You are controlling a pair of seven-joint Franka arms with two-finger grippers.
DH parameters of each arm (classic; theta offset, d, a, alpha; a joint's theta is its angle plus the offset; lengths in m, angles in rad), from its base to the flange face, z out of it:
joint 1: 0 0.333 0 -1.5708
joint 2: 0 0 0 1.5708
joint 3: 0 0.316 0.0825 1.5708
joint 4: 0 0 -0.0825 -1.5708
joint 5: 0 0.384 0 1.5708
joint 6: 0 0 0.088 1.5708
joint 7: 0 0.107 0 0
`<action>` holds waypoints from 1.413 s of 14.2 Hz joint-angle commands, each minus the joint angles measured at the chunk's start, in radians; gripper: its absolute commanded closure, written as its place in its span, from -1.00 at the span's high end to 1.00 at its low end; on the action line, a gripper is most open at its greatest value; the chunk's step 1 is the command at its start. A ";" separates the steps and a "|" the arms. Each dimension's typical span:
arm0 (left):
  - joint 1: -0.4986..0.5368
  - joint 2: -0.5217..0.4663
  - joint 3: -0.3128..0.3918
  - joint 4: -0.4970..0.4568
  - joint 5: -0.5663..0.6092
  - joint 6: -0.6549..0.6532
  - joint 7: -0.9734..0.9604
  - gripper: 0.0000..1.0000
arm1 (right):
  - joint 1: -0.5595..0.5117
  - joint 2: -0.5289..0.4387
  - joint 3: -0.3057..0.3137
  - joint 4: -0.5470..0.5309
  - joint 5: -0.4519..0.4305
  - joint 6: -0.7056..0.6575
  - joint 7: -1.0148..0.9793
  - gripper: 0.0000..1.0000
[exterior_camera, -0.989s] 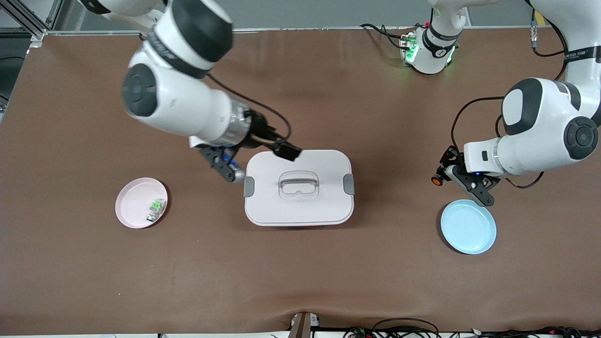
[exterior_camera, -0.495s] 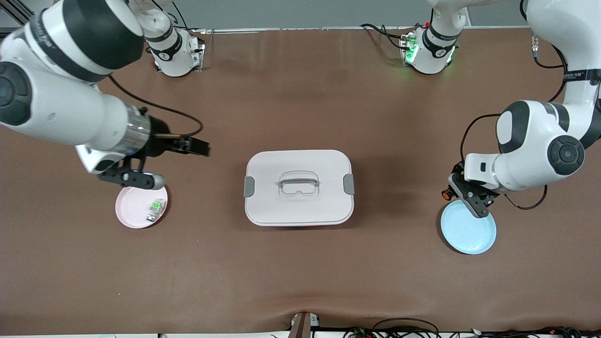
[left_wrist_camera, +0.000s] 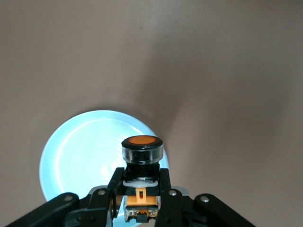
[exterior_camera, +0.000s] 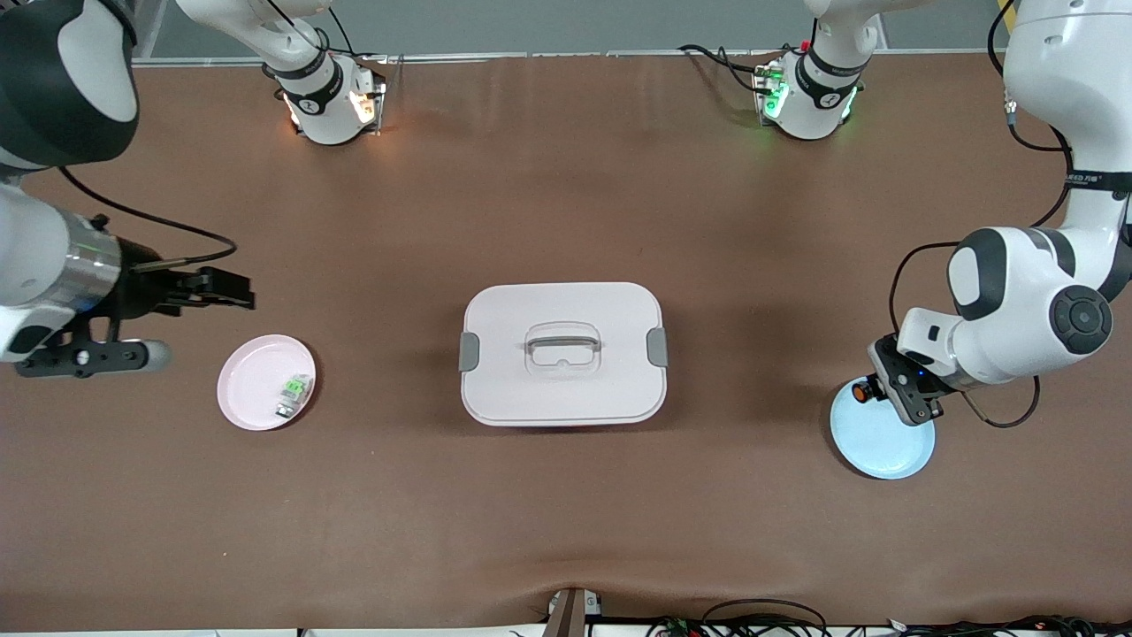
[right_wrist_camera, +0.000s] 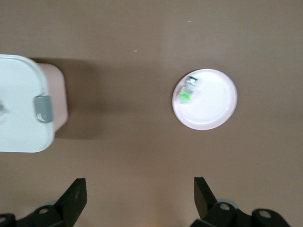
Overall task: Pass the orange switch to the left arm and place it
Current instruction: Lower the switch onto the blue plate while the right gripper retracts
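Observation:
My left gripper (exterior_camera: 880, 390) is shut on the orange switch (exterior_camera: 860, 389) and holds it over the edge of the light blue plate (exterior_camera: 889, 442). In the left wrist view the fingers (left_wrist_camera: 166, 182) clamp the switch's black body and its orange cap (left_wrist_camera: 142, 142) points sideways. My right gripper (exterior_camera: 133, 356) is open and empty, up over the table at the right arm's end, beside the pink plate (exterior_camera: 252, 376). The white box (exterior_camera: 562, 389) stands mid-table between the plates. The right wrist view shows the box's edge (right_wrist_camera: 19, 104) and open jaws (right_wrist_camera: 139, 189).
The pink plate holds a green-and-white switch (exterior_camera: 294, 394), also in the right wrist view (right_wrist_camera: 186, 93) on that plate (right_wrist_camera: 213, 106). The arm bases (exterior_camera: 329, 97) (exterior_camera: 809, 93) stand along the table's edge farthest from the front camera. Cables lie along the edge nearest it.
My right arm has swung away from the box, past the pink plate, to its own end of the table. My left gripper has carried the orange switch down over the blue plate's edge.

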 commanded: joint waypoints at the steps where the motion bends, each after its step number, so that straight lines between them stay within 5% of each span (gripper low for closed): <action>1: 0.026 0.034 -0.008 0.010 0.017 0.051 0.121 -1.00 | 0.004 -0.032 0.016 -0.028 -0.066 0.003 -0.016 1.00; 9: 0.063 0.179 -0.006 0.096 0.028 0.164 0.478 -1.00 | -0.014 -0.051 -0.001 -0.026 -0.134 -0.056 0.120 1.00; 20: 0.064 0.203 -0.004 0.085 0.112 0.178 0.491 -1.00 | -0.012 -0.131 0.007 -0.028 -0.154 -0.043 0.110 1.00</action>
